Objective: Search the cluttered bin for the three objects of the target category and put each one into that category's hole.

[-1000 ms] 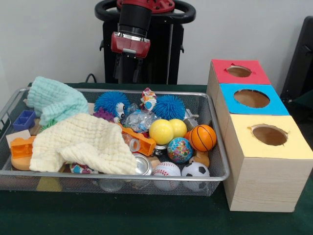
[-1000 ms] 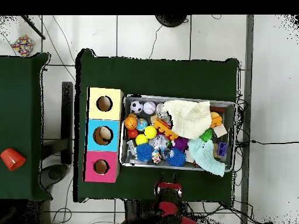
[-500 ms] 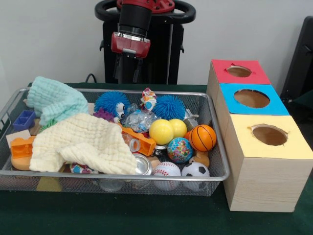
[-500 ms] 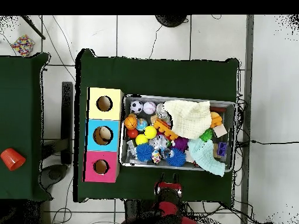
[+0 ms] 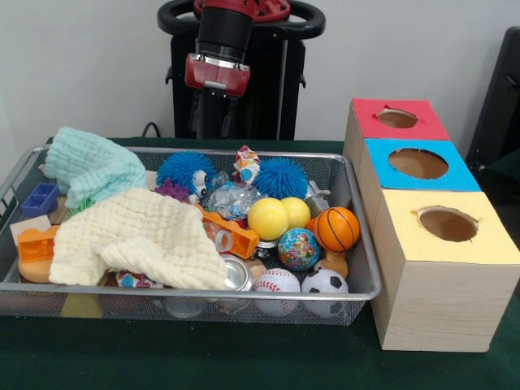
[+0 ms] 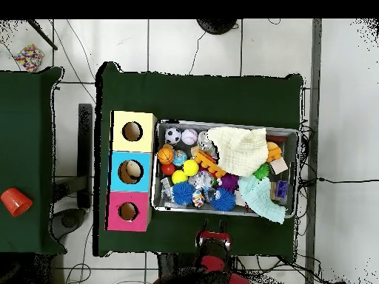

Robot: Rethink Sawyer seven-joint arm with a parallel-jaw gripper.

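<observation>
My gripper [image 5: 213, 122] hangs above and behind the far rim of the wire bin [image 5: 361, 244], over the green table rather than over the clutter; its two dark fingers point down at a slant and are fully open, and they hold nothing. The overhead view places the gripper [image 6: 212, 238] just outside the bin's robot-side wall, level with the spiky blue balls. No target category is marked anywhere in view, so I judge the step in hand to be the search itself. The balls are the plainest group: two yellow balls [image 5: 268, 218], a basketball [image 5: 337, 228], a globe ball [image 5: 298, 248], a baseball [image 5: 277, 282] and a soccer ball [image 5: 324, 282] crowd the bin's end nearest the box with three holes [image 5: 422, 244]. To do this well, I should come down vertically over a ball with clear space on both sides, since neighbours touching it could roll or wedge against a finger. The cream cloth [image 5: 138, 236] and the pale green cloth [image 5: 93, 166] may hide further pieces and could snag. A ball has no long axis and faces no way, so any finger heading serves; the orange plastic piece [image 5: 231, 233] beside the cloth, by contrast, lies slantwise across the bin.
</observation>
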